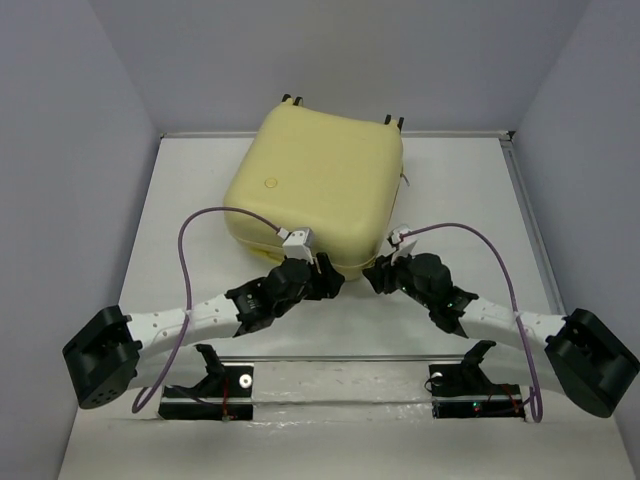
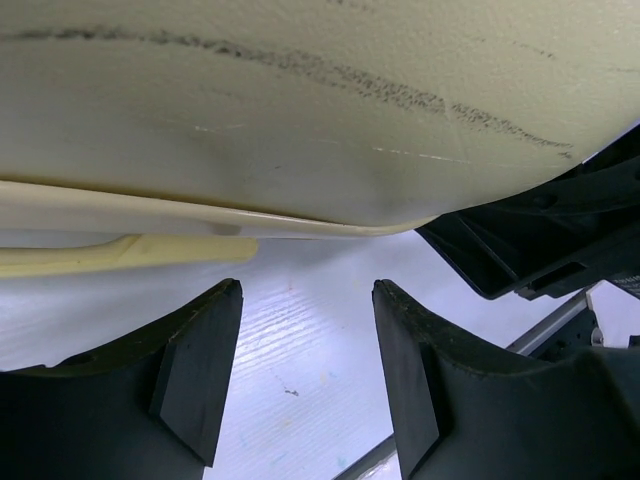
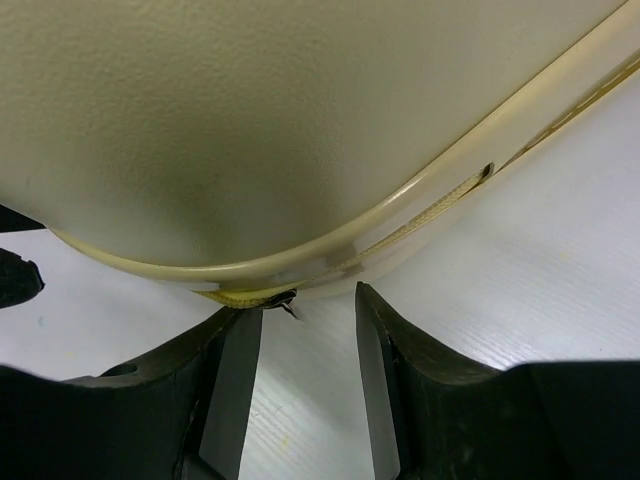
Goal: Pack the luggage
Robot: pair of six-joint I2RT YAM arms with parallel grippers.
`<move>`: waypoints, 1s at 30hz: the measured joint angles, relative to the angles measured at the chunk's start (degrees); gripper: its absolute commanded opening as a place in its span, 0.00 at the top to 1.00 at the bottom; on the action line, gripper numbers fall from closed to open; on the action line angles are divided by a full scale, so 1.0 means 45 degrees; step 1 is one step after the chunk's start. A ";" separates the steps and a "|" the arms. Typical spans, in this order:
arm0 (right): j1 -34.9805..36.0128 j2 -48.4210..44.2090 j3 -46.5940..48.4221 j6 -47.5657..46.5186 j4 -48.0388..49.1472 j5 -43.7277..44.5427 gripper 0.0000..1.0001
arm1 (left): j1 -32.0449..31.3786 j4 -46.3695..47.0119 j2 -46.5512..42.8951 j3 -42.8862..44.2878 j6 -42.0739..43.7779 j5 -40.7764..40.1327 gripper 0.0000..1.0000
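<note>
Setting: white table [image 1: 180, 200] enclosed by plain grey walls.
Task item: luggage [image 1: 320, 170], pale yellow hard shell, lying flat with its halves together, at the middle to far part of the table.
Orientation: long axis runs near to far, turned slightly; wheels [image 1: 293, 99] are at the far end and the plain edge faces the arms.
Left gripper [image 1: 325, 272]: at the luggage's near edge, right of that edge's middle; jaws moderately wide with only bare table between them; the shell's seam lip lies just above and ahead of the fingertips.
Right gripper [image 1: 381, 272]: at the near right corner, close beside the left gripper; jaws narrower, parted, holding nothing.
Zip tape [image 3: 440, 205]: a woven strip following the corner seam; whether the seam is zipped cannot be told.
Dark tab [image 3: 285, 298]: small, at the seam just ahead of the right gripper's left fingertip; possibly the zip pull, too small to be sure.
Key relation: the seam crosses in front of both jaws, and the right gripper appears nearer the tab.
Judgement: opening seems not yet begun; a small forward reach by the right arm would likely meet the tab.
</note>
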 measured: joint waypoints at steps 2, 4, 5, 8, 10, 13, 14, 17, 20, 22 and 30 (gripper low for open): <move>0.0000 0.0049 0.0010 -0.0112 0.0010 -0.0039 0.63 | -0.0019 0.0058 0.0185 0.0078 0.0034 0.0019 0.35; 0.0000 0.0165 0.0058 -0.0170 0.0010 -0.0136 0.82 | -0.0024 0.0083 0.0403 0.0170 0.0083 0.0019 0.35; 0.0010 0.0248 0.0073 -0.0185 0.0024 -0.0204 0.86 | -0.0024 0.0083 0.0510 0.0228 0.0107 0.0019 0.35; -0.0010 0.0379 0.0073 -0.0180 0.0034 -0.0160 0.93 | -0.0029 0.0078 0.0855 0.0593 0.0282 0.0010 0.35; 0.0024 0.0335 0.0073 -0.0121 0.0034 -0.0170 0.93 | -0.0029 0.0087 0.0996 0.0835 0.0374 -0.0005 0.35; 0.0034 0.0185 0.0058 0.0073 -0.0063 0.0214 0.93 | -0.0073 0.0073 0.1166 0.1273 0.0612 -0.0219 0.35; 0.0044 0.0131 0.0058 0.0126 -0.0151 0.0447 0.93 | -0.0078 0.0063 0.1185 0.1365 0.0661 -0.0350 0.35; 0.0029 0.0029 0.0073 0.0316 -0.0427 0.1413 0.93 | 0.0005 -0.0121 0.1185 0.1661 0.0831 -0.0719 0.35; -0.0063 0.0151 0.0301 0.0311 -0.0787 0.2239 0.93 | 0.0257 -0.0306 0.1112 0.1700 0.0913 -0.0981 0.35; -0.0112 0.0631 0.0811 0.0083 -0.1258 0.2861 0.93 | 0.0491 -0.0447 0.1010 0.1700 0.0962 -0.1107 0.35; -0.0413 0.1341 0.2147 -0.0651 -0.2550 0.3439 0.93 | 0.0952 -0.0364 0.0073 0.1039 0.0724 -0.1049 0.31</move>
